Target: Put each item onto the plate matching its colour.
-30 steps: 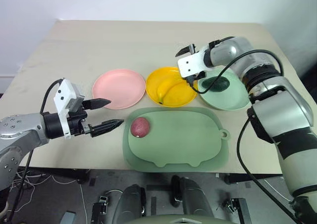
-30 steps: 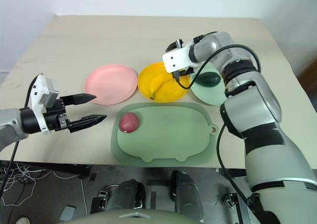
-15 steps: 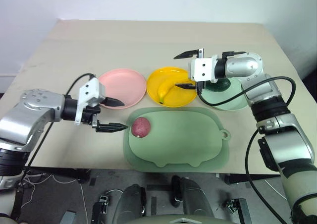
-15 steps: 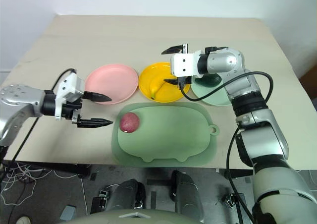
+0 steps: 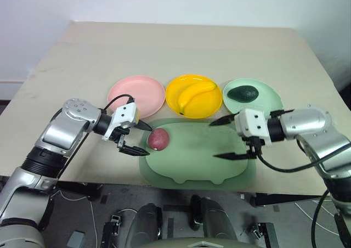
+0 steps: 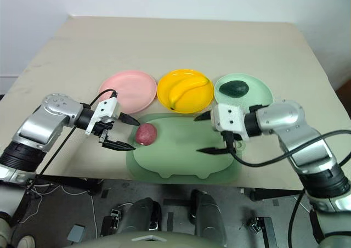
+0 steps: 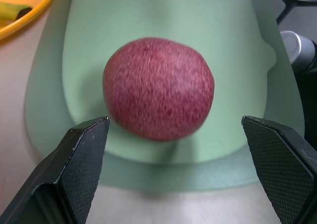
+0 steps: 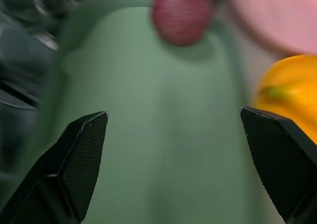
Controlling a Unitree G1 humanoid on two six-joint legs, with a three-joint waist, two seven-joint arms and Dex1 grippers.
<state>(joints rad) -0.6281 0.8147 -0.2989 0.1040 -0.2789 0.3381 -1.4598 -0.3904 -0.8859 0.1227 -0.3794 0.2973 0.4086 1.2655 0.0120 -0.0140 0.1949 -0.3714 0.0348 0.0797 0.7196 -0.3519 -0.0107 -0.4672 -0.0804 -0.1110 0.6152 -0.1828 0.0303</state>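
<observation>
Left gripper [image 5: 134, 137]: fingers spread wide, holding nothing. It sits at the left edge of the sage-green tray [image 5: 203, 165], pointing at the reddish-purple fruit [image 5: 158, 139]. In the left wrist view the fruit [image 7: 158, 102] lies between the two fingertips [image 7: 81, 149] but clear of both; contact is not made. The finger bases are cut off by the lower frame edge in that view.

Right gripper [image 5: 229, 138]: fingers spread wide, empty, held over the right half of the tray and pointing toward the fruit. The right wrist view is blurred; the fruit [image 8: 182, 15] is partly cut off at the frame edge, and the pink and yellow plates appear only as colour patches.

Task items:
- Fruit: rests on the tray's left end, near the pink plate [image 5: 137, 93], which is bare.
- Banana [image 5: 196, 93]: lies on the yellow plate [image 5: 211, 106].
- Avocado [image 5: 242, 94]: lies on the mint green plate [image 5: 269, 97]. The plate's near rim is partly hidden behind the right gripper body.

Surface: a beige table [image 5: 164, 48]. The three plates form a row behind the tray. The tray's front edge lies close to the table's front edge.

Room: a pale wall [image 5: 164, 1] stands behind the table. Dark floor with loose cables [image 5: 77, 196] is visible below the table's front edge; detail there is hard to make out.
</observation>
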